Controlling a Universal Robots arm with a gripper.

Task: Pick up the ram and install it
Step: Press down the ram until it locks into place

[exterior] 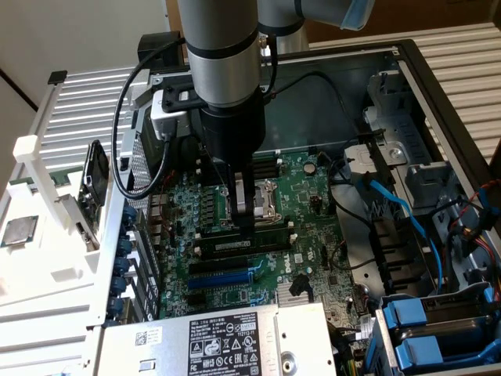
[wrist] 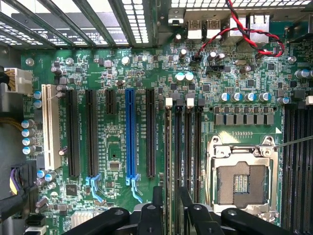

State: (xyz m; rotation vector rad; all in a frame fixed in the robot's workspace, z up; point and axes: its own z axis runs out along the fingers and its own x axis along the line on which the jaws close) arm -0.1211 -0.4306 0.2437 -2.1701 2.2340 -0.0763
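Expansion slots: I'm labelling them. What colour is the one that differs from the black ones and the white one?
Blue, clearest in the wrist view.

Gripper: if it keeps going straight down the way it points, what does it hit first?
Likely the long dark-green ram stick lying along the black memory slots, directly under the black gripper. The green motherboard lies beneath. The remaining gap is hard to judge.

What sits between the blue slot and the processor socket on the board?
In the wrist view: one black expansion slot, then the bank of long memory slots with white end clips.
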